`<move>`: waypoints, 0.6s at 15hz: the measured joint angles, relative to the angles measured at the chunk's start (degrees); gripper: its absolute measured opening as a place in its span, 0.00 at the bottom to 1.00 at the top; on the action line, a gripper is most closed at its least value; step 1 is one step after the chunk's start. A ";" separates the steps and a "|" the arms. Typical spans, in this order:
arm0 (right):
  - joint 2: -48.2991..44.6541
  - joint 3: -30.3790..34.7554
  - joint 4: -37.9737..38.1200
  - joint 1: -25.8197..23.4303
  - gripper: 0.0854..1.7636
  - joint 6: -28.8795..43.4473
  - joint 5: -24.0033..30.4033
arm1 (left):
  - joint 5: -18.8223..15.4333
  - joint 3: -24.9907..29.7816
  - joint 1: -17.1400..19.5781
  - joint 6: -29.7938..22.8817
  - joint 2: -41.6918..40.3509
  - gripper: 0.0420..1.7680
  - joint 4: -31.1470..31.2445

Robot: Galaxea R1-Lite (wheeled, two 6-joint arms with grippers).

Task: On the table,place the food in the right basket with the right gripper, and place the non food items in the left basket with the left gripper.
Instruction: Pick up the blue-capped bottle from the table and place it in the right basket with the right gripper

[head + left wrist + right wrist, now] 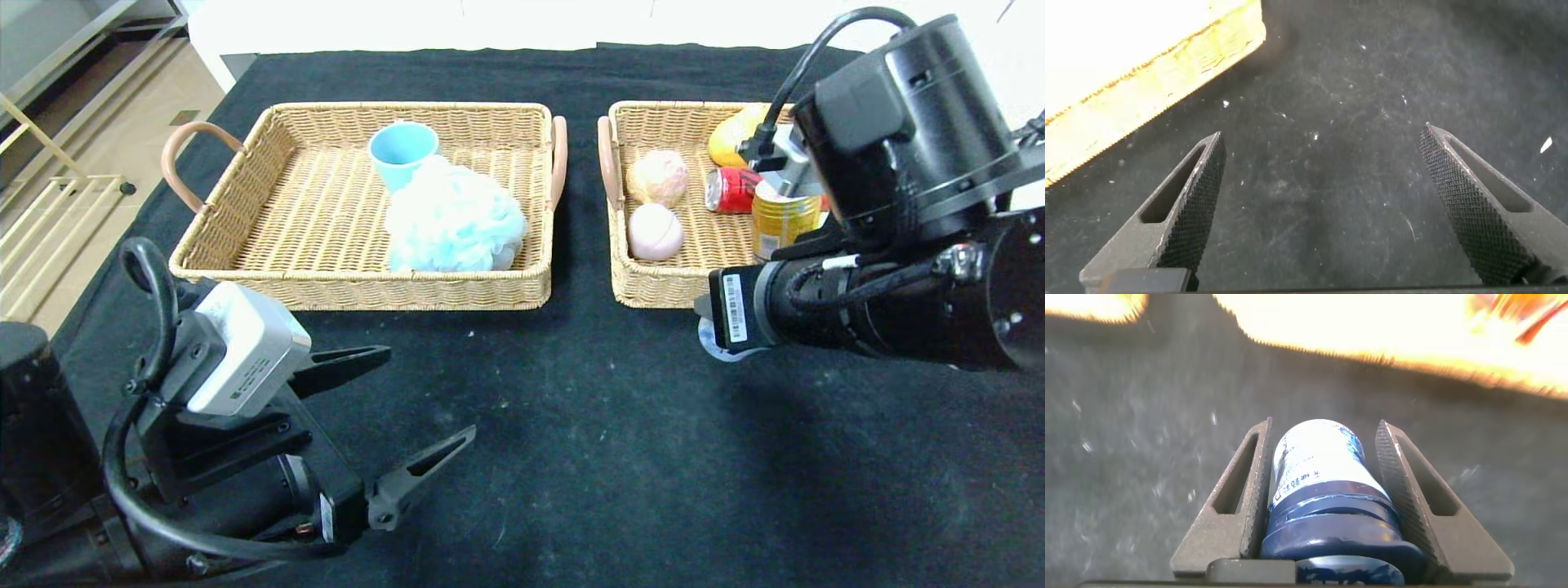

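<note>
Between the fingers of the right gripper, a blue-and-white bottle lies clamped lengthwise, held low over the black table just in front of the right basket. The left gripper rests near the table's front left, jaws spread wide and empty, before the left basket.

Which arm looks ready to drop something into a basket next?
The right one: its end effector is shut on a blue-and-white bottle just in front of the right basket. The left end effector is open and empty.
</note>
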 joint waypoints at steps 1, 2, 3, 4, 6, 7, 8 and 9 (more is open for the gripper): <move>0.13 -1.28 -2.05 -0.89 0.50 -2.34 0.00 | 0.01 0.00 0.00 0.00 -0.07 0.97 0.00; 0.44 -2.02 -5.11 -1.94 0.50 -4.84 0.00 | 0.04 -0.06 0.00 0.00 -0.11 0.97 -0.05; 0.85 -2.44 -8.85 -2.79 0.50 -7.19 0.04 | 0.11 -0.09 0.00 0.00 -0.13 0.97 -0.05; 1.29 -2.54 -12.08 -3.40 0.50 -8.81 0.06 | 0.12 -0.11 0.00 -0.02 -0.18 0.97 -0.05; 2.29 -2.33 -16.18 -4.30 0.50 -10.58 0.06 | 0.12 -0.11 0.00 0.00 -0.24 0.97 -0.05; 2.79 -2.22 -17.37 -4.55 0.50 -10.91 0.02 | 0.11 -0.11 0.00 -0.02 -0.33 0.97 -0.07; 3.30 -2.21 -18.53 -5.00 0.50 -11.15 0.00 | 0.09 -0.11 0.00 -0.02 -0.40 0.97 -0.07; 3.78 -2.13 -19.91 -5.60 0.50 -11.59 -0.02 | 0.11 -0.11 0.00 -0.02 -0.41 0.97 -0.07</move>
